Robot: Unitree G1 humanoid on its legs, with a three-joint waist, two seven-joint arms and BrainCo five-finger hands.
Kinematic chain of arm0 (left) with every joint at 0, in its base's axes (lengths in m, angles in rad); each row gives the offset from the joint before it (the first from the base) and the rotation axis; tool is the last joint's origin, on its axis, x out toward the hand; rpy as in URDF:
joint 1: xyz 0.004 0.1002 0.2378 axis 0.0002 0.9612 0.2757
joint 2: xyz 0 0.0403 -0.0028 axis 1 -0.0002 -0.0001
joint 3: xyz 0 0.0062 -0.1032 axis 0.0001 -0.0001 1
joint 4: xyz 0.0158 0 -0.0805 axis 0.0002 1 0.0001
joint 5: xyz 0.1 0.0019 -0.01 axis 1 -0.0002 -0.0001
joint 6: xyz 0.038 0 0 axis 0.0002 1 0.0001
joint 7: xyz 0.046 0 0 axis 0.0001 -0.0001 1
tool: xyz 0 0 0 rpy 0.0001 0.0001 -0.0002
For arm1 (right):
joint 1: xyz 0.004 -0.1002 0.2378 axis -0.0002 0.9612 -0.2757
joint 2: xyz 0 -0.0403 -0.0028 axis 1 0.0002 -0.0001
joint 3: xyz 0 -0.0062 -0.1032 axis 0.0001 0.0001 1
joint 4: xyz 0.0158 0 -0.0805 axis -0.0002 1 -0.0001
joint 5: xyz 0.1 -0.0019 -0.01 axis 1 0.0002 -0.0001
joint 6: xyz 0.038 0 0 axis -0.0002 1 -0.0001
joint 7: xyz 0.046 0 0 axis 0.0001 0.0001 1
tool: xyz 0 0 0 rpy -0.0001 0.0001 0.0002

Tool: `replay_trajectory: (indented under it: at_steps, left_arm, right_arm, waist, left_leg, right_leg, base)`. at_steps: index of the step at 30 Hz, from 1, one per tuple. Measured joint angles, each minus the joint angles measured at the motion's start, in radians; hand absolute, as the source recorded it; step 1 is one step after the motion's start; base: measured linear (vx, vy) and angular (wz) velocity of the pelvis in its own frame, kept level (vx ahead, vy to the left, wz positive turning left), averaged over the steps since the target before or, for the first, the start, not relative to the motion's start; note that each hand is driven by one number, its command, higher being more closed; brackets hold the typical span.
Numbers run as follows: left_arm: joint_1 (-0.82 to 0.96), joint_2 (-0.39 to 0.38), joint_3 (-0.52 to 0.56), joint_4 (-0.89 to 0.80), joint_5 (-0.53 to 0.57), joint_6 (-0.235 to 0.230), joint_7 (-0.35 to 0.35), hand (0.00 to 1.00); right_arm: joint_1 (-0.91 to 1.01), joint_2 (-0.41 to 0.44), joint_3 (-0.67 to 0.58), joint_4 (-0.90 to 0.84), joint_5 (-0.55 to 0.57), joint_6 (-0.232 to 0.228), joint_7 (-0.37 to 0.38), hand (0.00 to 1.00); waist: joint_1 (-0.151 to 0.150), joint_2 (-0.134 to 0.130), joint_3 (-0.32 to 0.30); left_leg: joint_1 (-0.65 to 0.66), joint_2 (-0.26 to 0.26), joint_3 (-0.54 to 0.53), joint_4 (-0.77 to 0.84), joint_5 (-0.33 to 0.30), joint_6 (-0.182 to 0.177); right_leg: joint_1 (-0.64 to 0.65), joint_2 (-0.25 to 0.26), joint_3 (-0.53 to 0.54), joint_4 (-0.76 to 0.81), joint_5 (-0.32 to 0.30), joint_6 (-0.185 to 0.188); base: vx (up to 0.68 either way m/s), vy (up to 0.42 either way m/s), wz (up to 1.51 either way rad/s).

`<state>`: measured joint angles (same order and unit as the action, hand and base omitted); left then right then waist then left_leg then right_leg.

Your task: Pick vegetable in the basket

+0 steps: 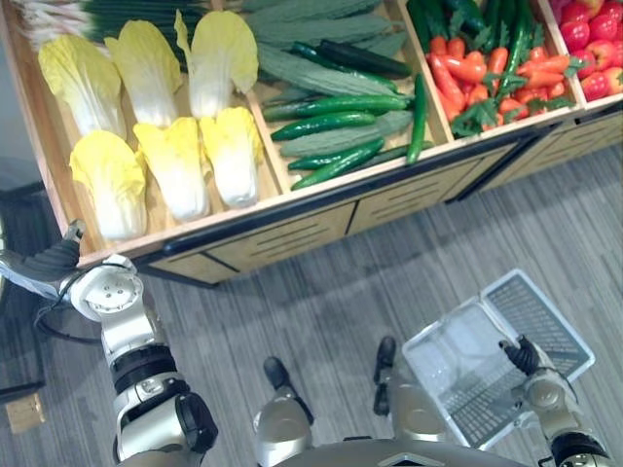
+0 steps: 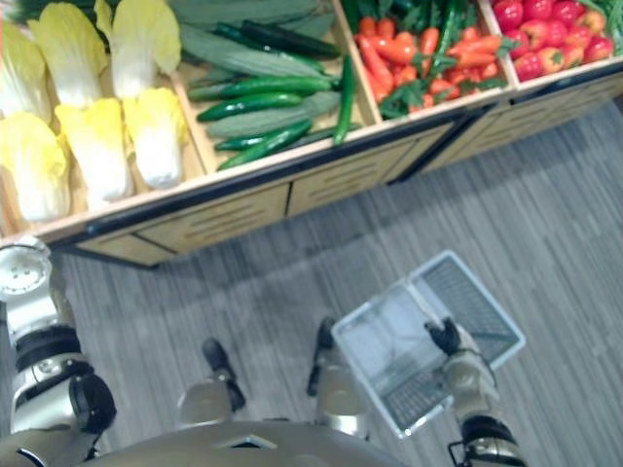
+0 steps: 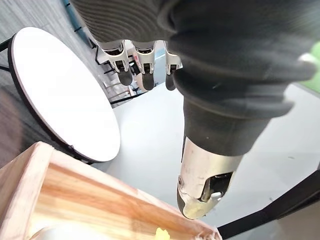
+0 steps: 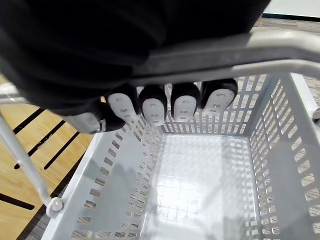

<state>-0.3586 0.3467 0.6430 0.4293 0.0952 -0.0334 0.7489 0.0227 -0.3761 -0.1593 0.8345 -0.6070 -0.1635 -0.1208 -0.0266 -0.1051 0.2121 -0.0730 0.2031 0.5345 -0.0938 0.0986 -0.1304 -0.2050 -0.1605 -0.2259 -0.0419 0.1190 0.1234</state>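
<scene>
You are setting up the first pick, with the basket [image 4: 200, 180] empty and every vegetable lying in the produce stand [image 1: 292, 209]. Your left hand [image 1: 51, 263] is hovering just off the stand's near left corner, its fingers [image 3: 136, 60] hanging relaxed and its thumb [image 3: 202, 187] spread apart, grasping nothing. The napa cabbage [image 1: 109, 182] at that corner of the stand is lying closest, so be aiming there. Bring the hand over the stand's front rim, come down from above and wrap the fingers around the cabbage's firm white base rather than its loose leaves. Your right hand [image 1: 523, 356] is clenching the basket's handle [image 4: 280, 47], holding the basket level out in front of the stand.
</scene>
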Motion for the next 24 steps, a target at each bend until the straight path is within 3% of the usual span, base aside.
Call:
replay_trajectory:
  at_steps: [8, 14, 24]
  left_arm:
    - [-0.075, 0.05, -0.035, 0.132, -0.046, 0.0, -0.042, 0.0]
    - [-0.112, 0.067, -0.071, 0.14, -0.051, 0.001, -0.069, 0.0]
    - [-0.178, 0.094, -0.102, 0.171, -0.048, 0.009, -0.085, 0.0]
  right_arm:
    - [-0.028, 0.001, 0.054, -0.056, 0.019, -0.017, -0.001, 1.0]
    - [-0.042, 0.001, 0.06, -0.075, 0.025, -0.017, -0.003, 1.0]
    - [-0.046, 0.001, 0.062, -0.074, 0.028, -0.018, -0.005, 1.0]
  waist:
    - [0.002, -0.019, 0.054]
    - [0.003, -0.024, 0.087]
    - [0.001, -0.025, 0.096]
  left_leg:
    - [-0.018, -0.001, 0.001, 0.0, -0.001, 0.001]
    - [-0.048, 0.001, 0.001, 0.011, -0.004, 0.004]
    - [-0.061, 0.001, 0.002, 0.011, -0.004, 0.004]
  right_leg:
    - [-0.024, 0.001, 0.015, 0.001, 0.002, 0.001]
    - [-0.054, 0.0, 0.019, 0.007, 0.002, 0.001]
    - [-0.071, 0.001, 0.03, 0.007, 0.002, 0.001]
  base:
    - [0.01, -0.011, -0.03]
    - [0.0, 0.0, 0.0]
    - [0.0, -0.003, -0.01]
